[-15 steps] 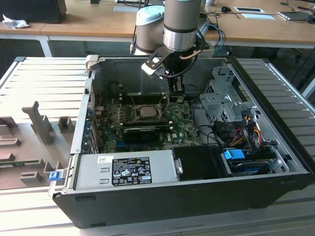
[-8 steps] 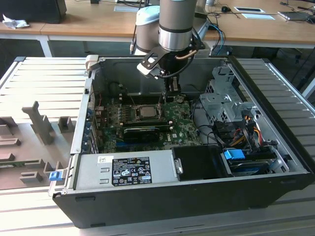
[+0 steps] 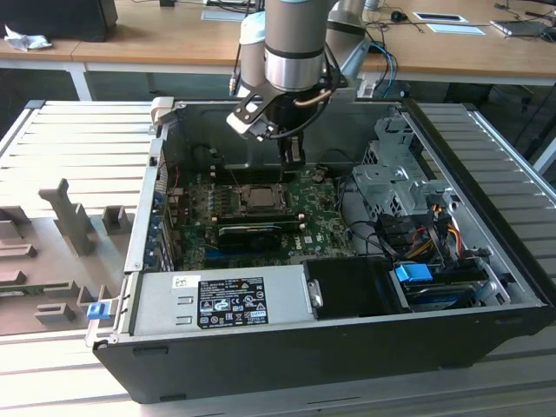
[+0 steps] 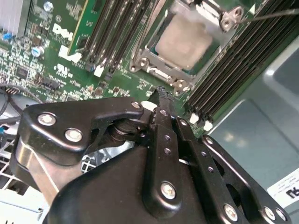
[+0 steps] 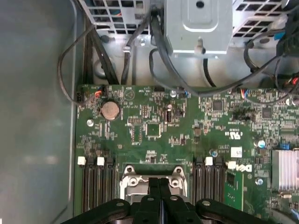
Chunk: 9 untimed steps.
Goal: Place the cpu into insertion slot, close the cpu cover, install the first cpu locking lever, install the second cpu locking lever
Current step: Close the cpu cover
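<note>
Claw (image 4: pixel 160 92), fingers (image 4: pixel 161 119) together, hangs near cpu (image 4: pixel 184 41) on white-lettered green board (image 4: pixel 128 83)

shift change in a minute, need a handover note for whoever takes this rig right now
Gripper: shut, holding nothing, fingertips hovering just off the insertion slot inside the open computer case.
Cpu: seated in the slot, silver top up.
Cpu cover: looks down, framing the chip.
Done: cpu placed; cover seemingly closed.
Left: the locking levers. A thin rod, likely a lever, stands off the socket's corner; I cannot tell whether either lever is latched.
</note>
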{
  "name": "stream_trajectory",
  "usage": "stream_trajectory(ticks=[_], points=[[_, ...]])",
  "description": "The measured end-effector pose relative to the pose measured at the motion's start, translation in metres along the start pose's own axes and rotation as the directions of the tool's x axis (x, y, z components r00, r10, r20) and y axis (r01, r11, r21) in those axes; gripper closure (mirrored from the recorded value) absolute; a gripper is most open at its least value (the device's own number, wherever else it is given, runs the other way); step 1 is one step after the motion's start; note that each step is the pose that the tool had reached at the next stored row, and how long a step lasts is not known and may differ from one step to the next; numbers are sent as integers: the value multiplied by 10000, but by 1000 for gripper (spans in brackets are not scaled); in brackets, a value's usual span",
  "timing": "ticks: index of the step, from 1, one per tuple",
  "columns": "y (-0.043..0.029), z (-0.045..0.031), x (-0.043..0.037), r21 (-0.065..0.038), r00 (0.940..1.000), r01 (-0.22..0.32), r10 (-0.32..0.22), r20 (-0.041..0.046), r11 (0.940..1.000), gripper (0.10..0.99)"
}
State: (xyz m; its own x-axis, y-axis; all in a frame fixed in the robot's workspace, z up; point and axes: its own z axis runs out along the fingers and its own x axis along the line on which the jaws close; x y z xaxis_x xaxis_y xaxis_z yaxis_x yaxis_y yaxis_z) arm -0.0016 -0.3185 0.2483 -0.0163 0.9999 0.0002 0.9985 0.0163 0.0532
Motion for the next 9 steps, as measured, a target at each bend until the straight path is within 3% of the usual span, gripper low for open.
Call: stream_trajectory(ticks=[4, 9], points=[[-72, 104, 0, 5, 10000, 1, -1, 4, 10000, 980], [-127, 114, 1, 20, 10000, 3, -3, 3, 10000, 980]])
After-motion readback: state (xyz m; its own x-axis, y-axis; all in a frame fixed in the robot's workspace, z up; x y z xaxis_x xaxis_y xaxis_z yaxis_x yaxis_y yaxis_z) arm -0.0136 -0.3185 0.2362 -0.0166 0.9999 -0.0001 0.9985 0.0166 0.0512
